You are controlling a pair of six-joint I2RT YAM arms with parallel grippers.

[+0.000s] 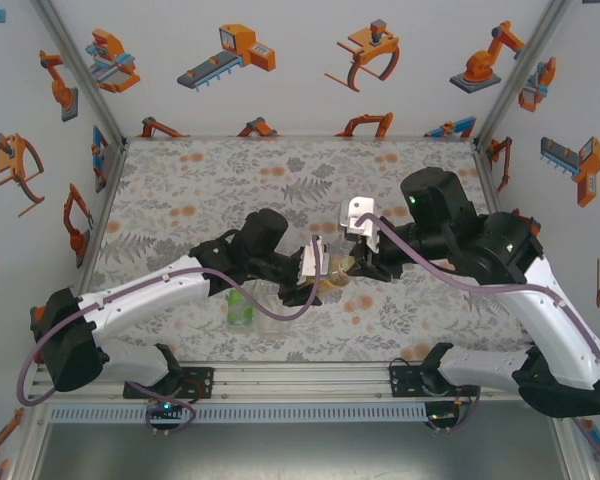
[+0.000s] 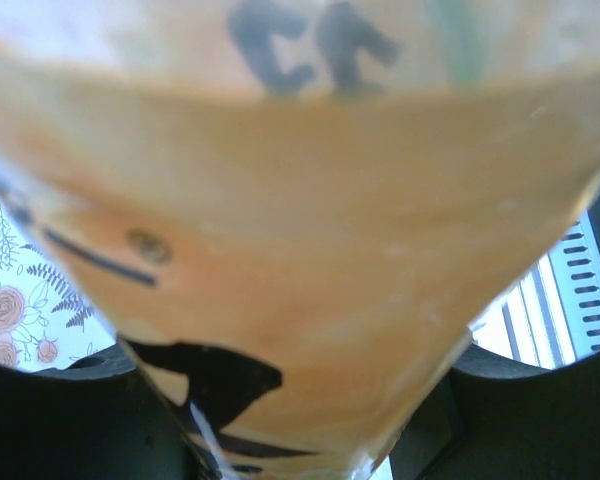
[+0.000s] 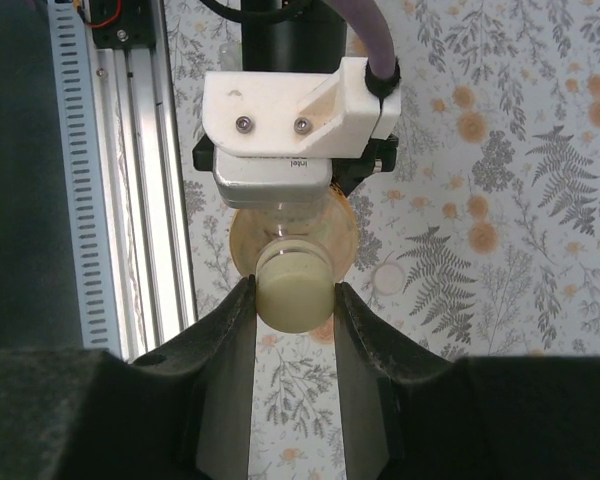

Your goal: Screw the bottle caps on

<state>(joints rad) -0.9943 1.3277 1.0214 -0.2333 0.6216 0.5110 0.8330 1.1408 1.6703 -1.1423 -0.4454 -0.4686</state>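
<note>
Right tool (image 3: 293,300): fingers clamped either side of small round pale-yellow plastic screw cap (image 3: 292,292). Cap sits on neck of amber plastic bottle (image 3: 344,240) with yellow label, dark characters; neck points at right tool. Left tool (image 1: 318,278): closed on bottle body, over bench centre. Short green-tinted plastic bottle (image 1: 241,306) and clear plastic bottle (image 1: 270,312) upright, just beside each other, near left arm. Floral-patterned bench (image 1: 180,190) beyond.

Looks like a robot lab: white walls (image 1: 300,100) with orange robot pictures (image 1: 228,55), silver metal frame bars (image 1: 80,70), flowery grey tabletop (image 1: 210,170).
</note>
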